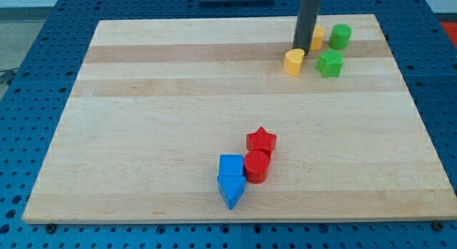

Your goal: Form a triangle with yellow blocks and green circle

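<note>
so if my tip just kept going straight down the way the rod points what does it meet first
The wooden board: my tip already seems to rest on it, right above the yellow block, with another yellow block partly hidden behind the rod. Depth is unclear; it may touch the nearer one.

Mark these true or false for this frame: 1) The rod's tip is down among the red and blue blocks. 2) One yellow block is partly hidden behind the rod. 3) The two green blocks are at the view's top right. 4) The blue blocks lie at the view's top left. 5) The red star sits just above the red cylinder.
1) False. My tip is at the view's top right, just above the yellow block.
2) True: the second yellow block.
3) True: green circle, green star.
4) False. The blue blocks lie near the bottom centre.
5) True: red star, red cylinder.
</note>
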